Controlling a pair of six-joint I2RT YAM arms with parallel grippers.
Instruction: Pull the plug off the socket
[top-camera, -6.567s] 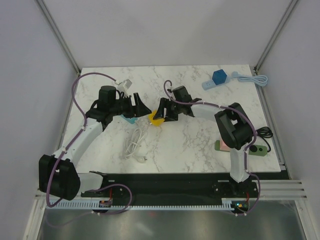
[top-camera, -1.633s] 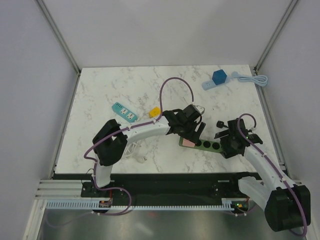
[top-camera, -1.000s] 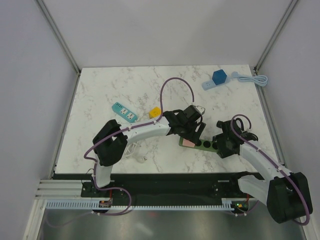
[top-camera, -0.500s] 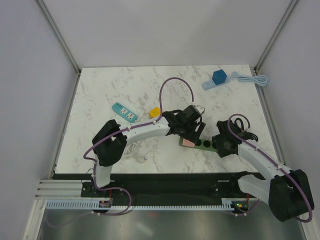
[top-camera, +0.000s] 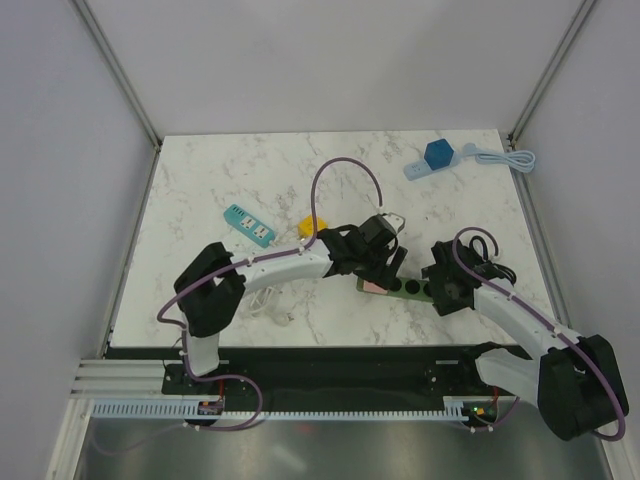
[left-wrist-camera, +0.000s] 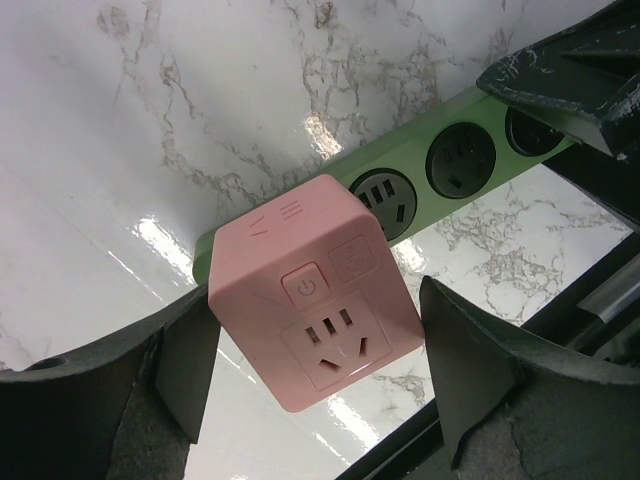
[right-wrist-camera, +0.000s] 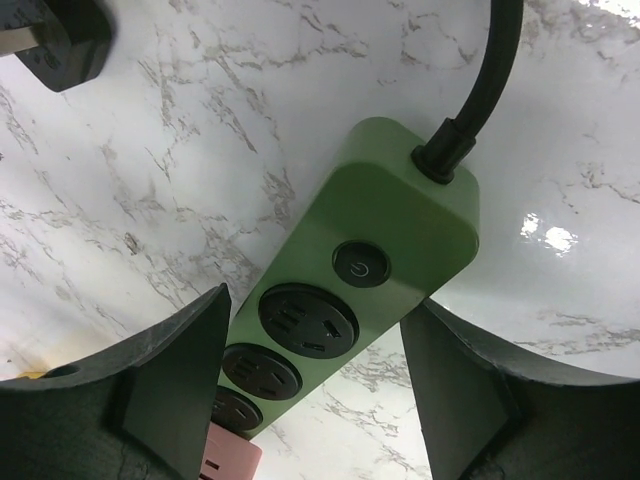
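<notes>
A green power strip, the socket (top-camera: 412, 291), lies on the marble near the front middle. The pink plug (top-camera: 378, 285) is a square adapter seated in its left end. In the left wrist view, my left gripper (left-wrist-camera: 312, 335) is shut on the pink plug (left-wrist-camera: 315, 290), one finger against each side. The plug still sits on the strip (left-wrist-camera: 470, 150). My right gripper (top-camera: 441, 290) straddles the strip's cord end. In the right wrist view it (right-wrist-camera: 315, 310) stands open, fingers just off the sides of the strip (right-wrist-camera: 400, 220) by the power button.
The strip's black cord (right-wrist-camera: 480, 90) coils off to the right, and its black plug (right-wrist-camera: 60, 35) lies nearby. A teal strip (top-camera: 249, 224), a yellow block (top-camera: 311, 222) and a white cable (top-camera: 265, 295) lie to the left. A blue cube on a pale strip (top-camera: 438, 154) sits at the back right.
The right gripper came in over the strip's cord end and its jaws have widened slightly. The left arm shifted a little to the left, staying on the pink plug.
</notes>
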